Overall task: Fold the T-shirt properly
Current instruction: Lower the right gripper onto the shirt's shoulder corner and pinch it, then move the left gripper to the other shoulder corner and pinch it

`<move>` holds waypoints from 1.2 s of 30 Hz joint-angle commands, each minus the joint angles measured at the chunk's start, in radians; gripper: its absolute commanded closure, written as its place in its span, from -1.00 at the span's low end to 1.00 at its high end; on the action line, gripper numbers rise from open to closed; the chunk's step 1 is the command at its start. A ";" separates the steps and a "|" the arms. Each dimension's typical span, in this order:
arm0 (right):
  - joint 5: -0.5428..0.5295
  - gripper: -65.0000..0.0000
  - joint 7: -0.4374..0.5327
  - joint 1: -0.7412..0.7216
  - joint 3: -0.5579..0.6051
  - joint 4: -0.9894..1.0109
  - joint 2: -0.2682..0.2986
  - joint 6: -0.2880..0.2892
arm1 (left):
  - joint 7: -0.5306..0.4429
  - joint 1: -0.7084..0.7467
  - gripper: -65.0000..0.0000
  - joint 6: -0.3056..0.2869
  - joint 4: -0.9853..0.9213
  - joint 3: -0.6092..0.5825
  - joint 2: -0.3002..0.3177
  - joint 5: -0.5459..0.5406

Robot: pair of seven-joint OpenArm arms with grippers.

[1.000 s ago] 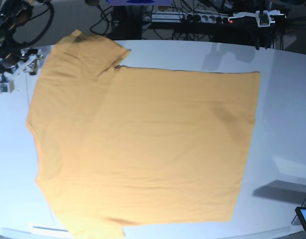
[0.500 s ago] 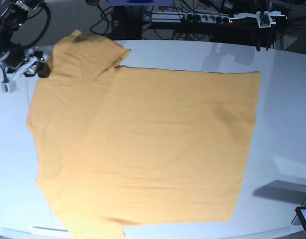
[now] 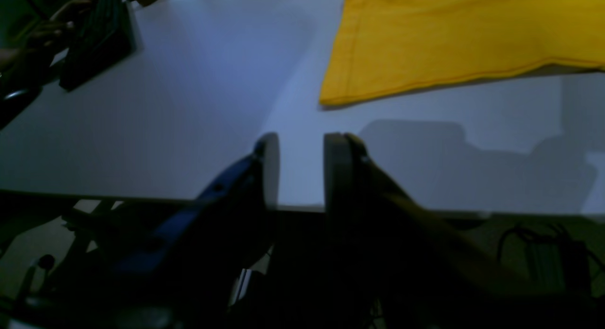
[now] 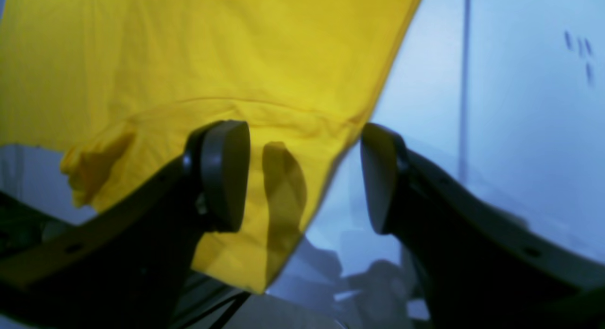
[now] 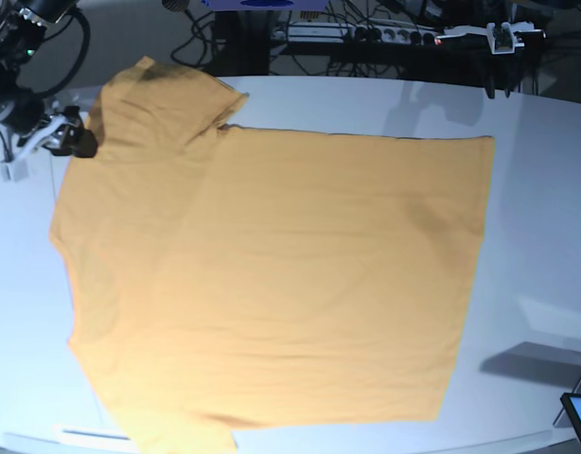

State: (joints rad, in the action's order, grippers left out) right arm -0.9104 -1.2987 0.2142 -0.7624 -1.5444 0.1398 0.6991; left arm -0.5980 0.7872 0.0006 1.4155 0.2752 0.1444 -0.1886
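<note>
The T-shirt (image 5: 272,274) lies spread flat across most of the tabletop (image 5: 546,218), one sleeve reaching toward the far left corner and the hem on the right. It looks like thin, light cloth: limp, with no stiffness to hold a shape, so I expect it to drape and drag if I lift it by one point, and to slide easily on this smooth surface.

My right gripper (image 4: 305,177) hangs over the sleeve edge at the far left with its jaws standing wide and nothing between them; the cloth edge runs just under the gap. My left gripper (image 3: 301,168) sits near the far right corner of the hem, jaws narrowly parted and empty, apart from the cloth.

I judge the doubled, stitched seams the best holds: the sleeve edge and the hem corner.
</note>
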 commanded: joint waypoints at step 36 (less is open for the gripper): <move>0.032 0.99 -0.028 0.004 0.091 -0.005 -0.026 -0.001 | 0.197 0.015 0.08 0.003 0.089 0.003 0.166 -0.458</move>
State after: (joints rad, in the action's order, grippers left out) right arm -0.9028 -1.3048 0.2169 -0.6716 -1.5406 0.1020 0.6971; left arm -0.3763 0.7845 -0.0002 1.4914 0.2741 0.3008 -0.6445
